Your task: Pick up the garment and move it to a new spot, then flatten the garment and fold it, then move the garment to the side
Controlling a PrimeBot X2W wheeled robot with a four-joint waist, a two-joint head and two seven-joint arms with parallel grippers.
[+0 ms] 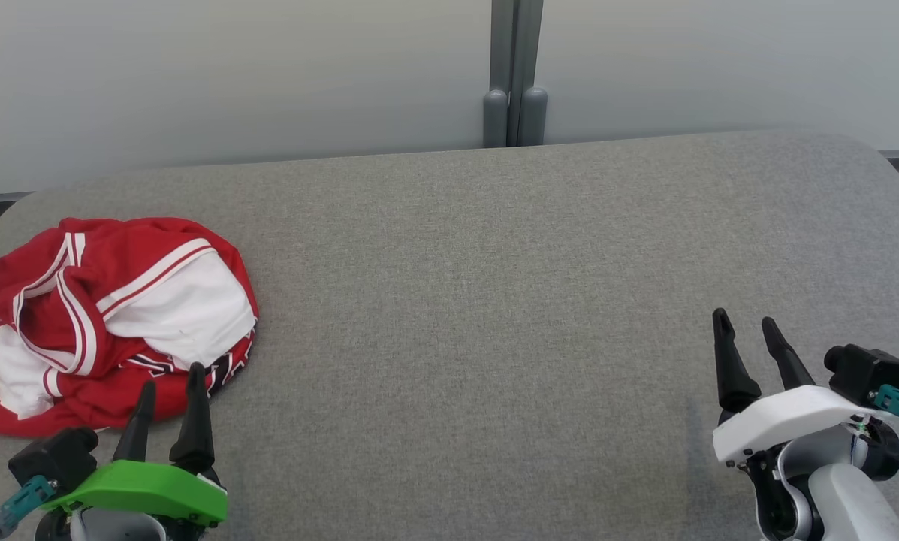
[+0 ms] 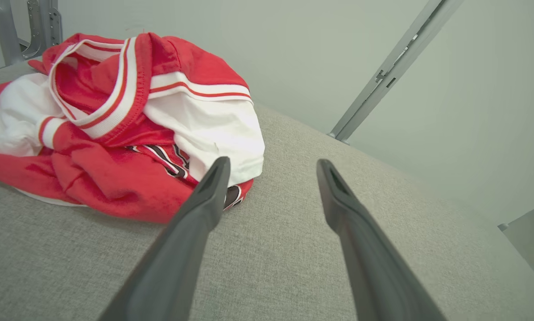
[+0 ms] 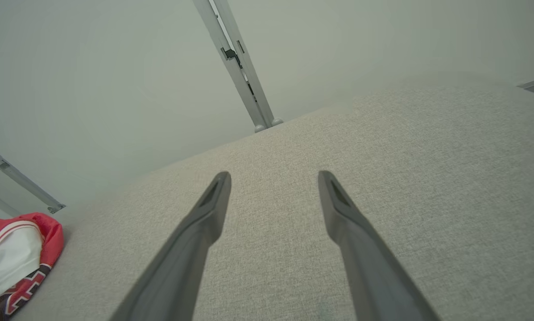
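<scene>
Garment (image 1: 111,315) lay bunched at 11 o'clock, just past L gripper (image 1: 172,376); R gripper (image 1: 743,318) well apart; both jaws wide open, empty

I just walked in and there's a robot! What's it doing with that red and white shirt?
Nothing is being held yet. The red and white garment lies crumpled at the left end of the grey padded table. The robot's left gripper is open beside the garment's near edge, probably getting ready to grab it. The right gripper is open too, far off over bare table.
</scene>
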